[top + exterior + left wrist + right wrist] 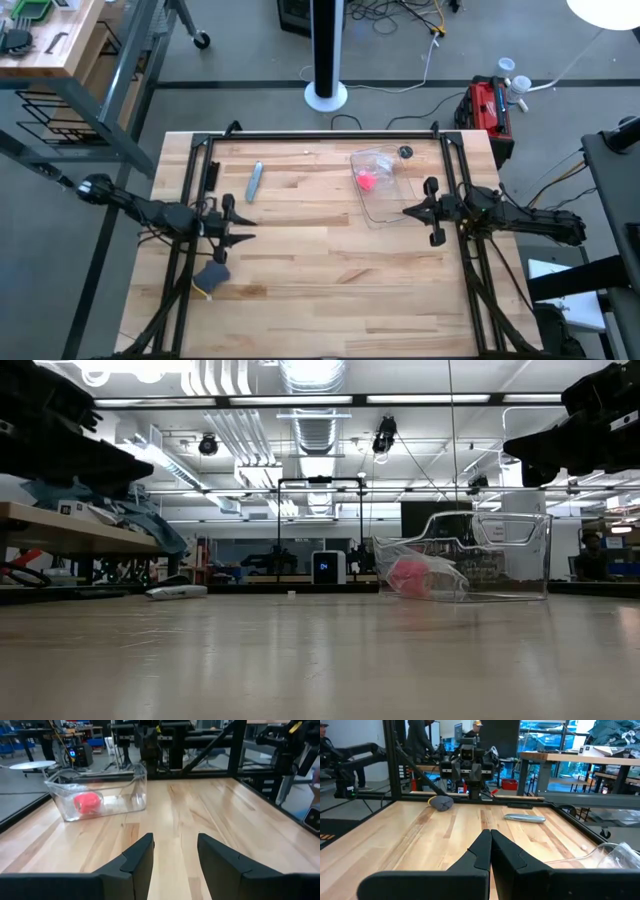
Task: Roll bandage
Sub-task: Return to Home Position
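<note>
Both arms hang clear of the work. The left hand (245, 228) hovers above the tabletop (320, 270) close to its left edge, about halfway between the near and far edges. In the left wrist view its two fingers (137, 857) stand apart with bare wood showing between them, so it is open and gripping nothing. Across the way, the right hand (407, 211) is held up by the right edge, and in the right wrist view its fingers (480, 851) are pressed tip to tip, closed on nothing. From above, its tip sits just at the right-hand side of the clear bin (392, 213). The bandage (366, 180) is inside that bin, towards the far right corner of the tabletop. It is a small pink roll tucked in a crinkled clear bag (445, 582), and neither hand touches it. The low view shows the bin resting flat on the wood with both hands raised well above it. Near the far edge on the left half lies a slim silvery-grey object (254, 181). A dark grey-blue lump (215, 275) sits just nearward of the left hand, by the left edge.
</note>
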Tool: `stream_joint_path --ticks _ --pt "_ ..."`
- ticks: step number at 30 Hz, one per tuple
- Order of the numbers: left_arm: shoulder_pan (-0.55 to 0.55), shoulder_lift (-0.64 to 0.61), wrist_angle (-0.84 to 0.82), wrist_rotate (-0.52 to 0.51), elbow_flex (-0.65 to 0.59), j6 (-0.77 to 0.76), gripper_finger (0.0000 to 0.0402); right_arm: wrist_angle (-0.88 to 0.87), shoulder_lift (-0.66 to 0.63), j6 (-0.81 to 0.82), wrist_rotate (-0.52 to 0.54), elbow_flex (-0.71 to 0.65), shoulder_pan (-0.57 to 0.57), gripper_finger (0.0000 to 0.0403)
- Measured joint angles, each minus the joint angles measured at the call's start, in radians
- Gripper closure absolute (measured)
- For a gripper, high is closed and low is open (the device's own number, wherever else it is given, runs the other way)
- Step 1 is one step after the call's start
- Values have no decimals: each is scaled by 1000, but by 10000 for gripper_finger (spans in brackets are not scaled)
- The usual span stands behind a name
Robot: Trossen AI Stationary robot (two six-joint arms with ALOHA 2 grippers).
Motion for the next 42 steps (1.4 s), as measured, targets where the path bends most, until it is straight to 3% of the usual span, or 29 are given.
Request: stream_joint_path --ticks 23,42 --pt "0 137 0 0 2 0 221 -1 0 0 0 0 0 403" --pt "0 205 0 -1 3 0 257 -1 0 0 0 0 0 403"
